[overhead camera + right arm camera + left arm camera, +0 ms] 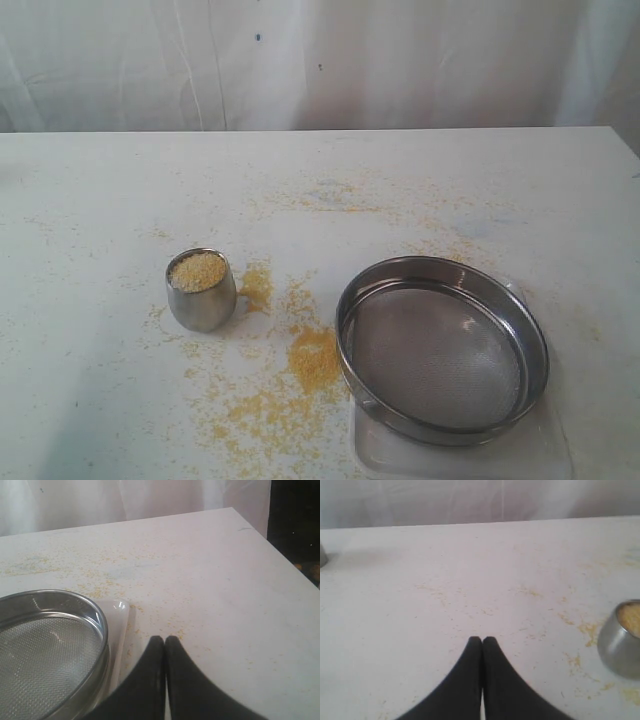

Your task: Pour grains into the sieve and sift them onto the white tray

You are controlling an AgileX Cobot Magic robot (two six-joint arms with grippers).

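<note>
Over desk (100, 180): L gripper (482, 640) closed tight, empty. Left of centre, toward front edge: cup (201, 290) full of grains (197, 271), more spilt just R of it. Front edge, R side: sieve (440, 345) atop tray (460, 455). Near tray: R gripper (165, 639) closed tight, empty.

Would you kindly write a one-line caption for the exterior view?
Steel cup of grains stands left of the empty sieve on the white tray; spilled grains litter the table.
</note>
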